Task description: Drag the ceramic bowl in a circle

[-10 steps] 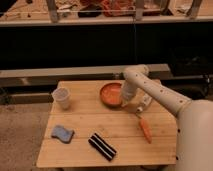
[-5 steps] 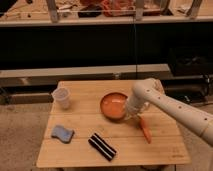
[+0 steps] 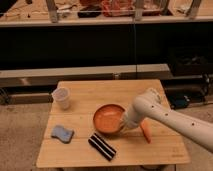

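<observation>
The ceramic bowl [image 3: 108, 119], round, shallow and orange, rests on the wooden table [image 3: 165, 150] a little in front of its middle. My gripper [image 3: 123, 126] is at the bowl's right rim, at the end of the white arm [image 3: 170, 120] that comes in from the right. The arm's wrist covers the rim there, so the contact itself is hidden.
A translucent white cup [image 3: 62, 98] stands at the table's back left. A blue sponge [image 3: 62, 133] lies front left, a black striped bar [image 3: 102, 146] just in front of the bowl, and a carrot [image 3: 145, 131] right of the gripper. A dark shelf unit stands behind.
The bowl has slid toward the front of the table, away from the back middle, and the gripper moved with it. The arm now reaches in nearer the front.
</observation>
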You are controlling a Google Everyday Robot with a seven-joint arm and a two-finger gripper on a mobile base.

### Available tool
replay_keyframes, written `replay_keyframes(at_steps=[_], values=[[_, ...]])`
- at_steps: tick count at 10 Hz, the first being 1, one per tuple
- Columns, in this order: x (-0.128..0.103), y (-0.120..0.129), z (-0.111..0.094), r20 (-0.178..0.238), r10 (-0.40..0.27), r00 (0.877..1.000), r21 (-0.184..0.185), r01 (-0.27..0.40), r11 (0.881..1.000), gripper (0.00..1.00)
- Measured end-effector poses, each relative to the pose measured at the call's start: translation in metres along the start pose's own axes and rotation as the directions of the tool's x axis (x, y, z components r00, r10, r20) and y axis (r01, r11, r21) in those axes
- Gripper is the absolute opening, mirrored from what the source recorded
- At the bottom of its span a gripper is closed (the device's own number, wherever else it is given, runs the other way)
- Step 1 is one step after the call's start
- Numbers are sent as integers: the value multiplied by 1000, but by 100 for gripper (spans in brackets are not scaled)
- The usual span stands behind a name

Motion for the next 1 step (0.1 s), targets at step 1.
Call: replay_keyframes(at_steps=[1], values=[[-14, -12, 3, 7, -51, 999, -1, 51, 999, 1]])
